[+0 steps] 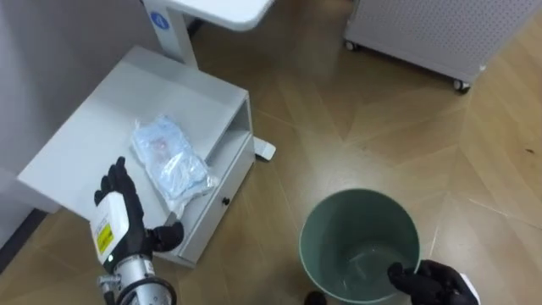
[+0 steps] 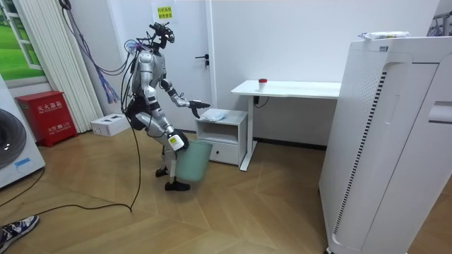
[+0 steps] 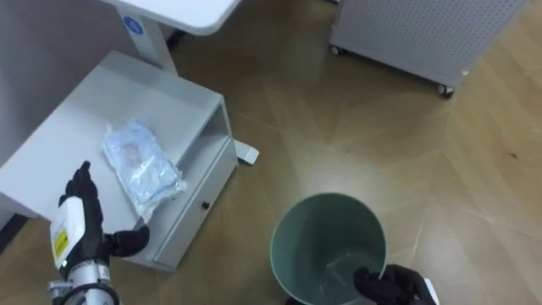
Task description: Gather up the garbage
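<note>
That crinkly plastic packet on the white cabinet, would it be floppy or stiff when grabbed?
Probably floppy: the plastic packet looks wrinkled and puffy, so it should sag. Likely light, being thin translucent film, whose sheen suggests it may slip.

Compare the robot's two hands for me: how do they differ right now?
The left hand has straight, open fingers and holds nothing; the right hand is curled on the rim of the green bin. The left hand hovers over the white cabinet, next to the plastic bag; the right hand is lower down, at the bin. Both hands are black.
</note>
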`<state>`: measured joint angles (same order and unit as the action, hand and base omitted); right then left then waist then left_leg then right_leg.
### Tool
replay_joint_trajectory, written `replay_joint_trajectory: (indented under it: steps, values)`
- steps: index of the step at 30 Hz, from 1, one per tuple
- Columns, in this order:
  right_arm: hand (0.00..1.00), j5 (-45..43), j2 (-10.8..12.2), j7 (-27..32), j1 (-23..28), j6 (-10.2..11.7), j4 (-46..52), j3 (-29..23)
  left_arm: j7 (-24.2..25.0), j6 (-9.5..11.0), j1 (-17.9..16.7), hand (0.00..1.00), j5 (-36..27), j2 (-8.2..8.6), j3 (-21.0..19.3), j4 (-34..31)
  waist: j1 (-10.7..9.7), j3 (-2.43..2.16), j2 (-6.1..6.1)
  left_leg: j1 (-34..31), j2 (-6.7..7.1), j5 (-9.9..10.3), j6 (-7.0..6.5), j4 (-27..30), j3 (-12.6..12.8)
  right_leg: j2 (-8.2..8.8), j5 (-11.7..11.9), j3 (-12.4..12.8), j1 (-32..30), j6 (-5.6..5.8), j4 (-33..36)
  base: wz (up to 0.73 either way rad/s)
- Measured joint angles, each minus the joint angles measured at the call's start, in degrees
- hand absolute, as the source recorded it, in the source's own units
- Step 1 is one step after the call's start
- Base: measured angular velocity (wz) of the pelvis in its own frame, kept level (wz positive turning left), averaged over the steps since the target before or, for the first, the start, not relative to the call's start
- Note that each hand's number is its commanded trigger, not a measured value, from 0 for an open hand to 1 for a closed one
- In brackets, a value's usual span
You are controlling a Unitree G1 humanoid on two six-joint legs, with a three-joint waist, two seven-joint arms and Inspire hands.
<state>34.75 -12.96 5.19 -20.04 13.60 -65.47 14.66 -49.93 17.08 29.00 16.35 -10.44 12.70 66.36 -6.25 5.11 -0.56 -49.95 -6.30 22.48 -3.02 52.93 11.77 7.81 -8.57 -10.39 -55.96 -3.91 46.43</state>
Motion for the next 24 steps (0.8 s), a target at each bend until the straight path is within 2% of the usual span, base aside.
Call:
replay_joint_trajectory:
  steps: [3, 13, 24]
  values:
    - [1.00, 0.0, 0.4, -0.1, -0.3, -0.1, 1.1, 1.1, 0.0, 0.1, 1.0, 0.00, 0.1, 0.01, 1.5, 1.0, -0.3, 0.04, -0.48, -0.7, -0.10, 0.0, 0.05, 0.0, -0.1, -0.06, 0.0, -0.1, -0.5, -0.05, -0.1, 0.00]
    - [1.00, 0.1, 0.8, -1.0, -1.5, -1.0, 1.1, 2.2, -0.9, 0.0, 1.9, 0.00, 6.0, -0.11, 2.4, 1.0, -0.8, 0.03, -0.62, -1.5, -0.91, 0.2, -0.09, -0.1, -0.2, -0.28, 0.0, -0.7, -0.9, 0.05, -0.9, 0.00]
    - [1.00, 1.3, 0.7, -1.6, -1.3, -1.0, 0.8, 3.6, -1.2, -0.7, 2.1, 0.00, 10.9, -0.54, 6.5, 1.0, -1.3, 0.06, -0.66, -1.6, -1.74, 0.6, 0.35, -0.2, 0.0, -1.09, 0.0, -0.6, -1.0, -0.08, -1.6, -0.03]
